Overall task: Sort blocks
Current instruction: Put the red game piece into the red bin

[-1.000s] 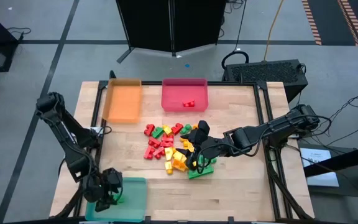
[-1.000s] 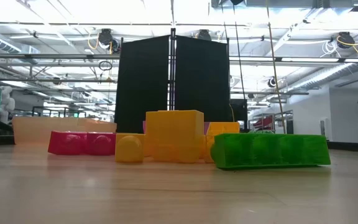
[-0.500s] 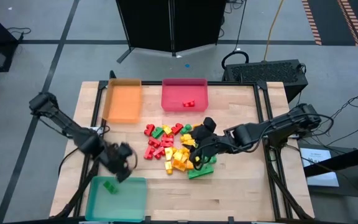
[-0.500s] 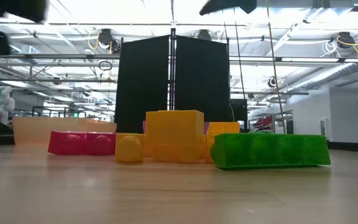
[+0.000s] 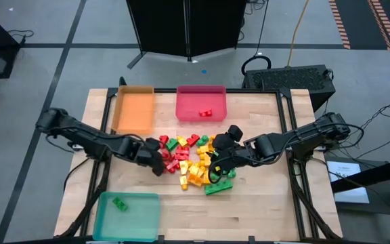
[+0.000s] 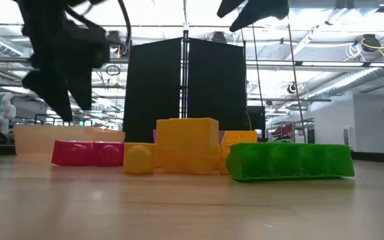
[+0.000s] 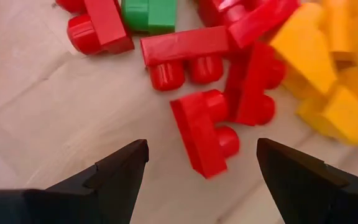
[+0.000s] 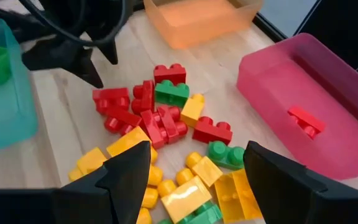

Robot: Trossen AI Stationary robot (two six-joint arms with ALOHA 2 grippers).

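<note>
The left arm reaches in from the left edge of the surface (image 5: 263,203), stretched low and nearly flat, so that the left gripper (image 5: 156,157) sits at the left fringe of the pile of blocks (image 5: 188,161). Its fingers (image 7: 114,168) are spread apart and hold nothing; in the left wrist view a short red block (image 7: 205,129) lies on the wood between them, untouched. The right arm comes in from the right edge, elbow bent, with the right gripper (image 5: 217,157) above the right side of the same pile. Its fingers (image 8: 126,168) are likewise spread wide and empty, hanging over the yellow and green pieces.

The blocks lie heaped near the middle of the surface: red ones mostly on the left of the heap, yellow-orange ones in the middle and toward the near edge, green ones scattered through, many tipped on their sides with studs pointing outward. A long green block (image 5: 219,184) lies at the near right edge of the heap. One red block (image 5: 205,112) lies in the red tray (image 5: 181,108) at the far edge, and one green block (image 5: 120,203) lies in the teal tray (image 5: 147,227) at the near left corner. The orange tray (image 5: 133,108) stands beside the red one, toward the far left corner.
</note>
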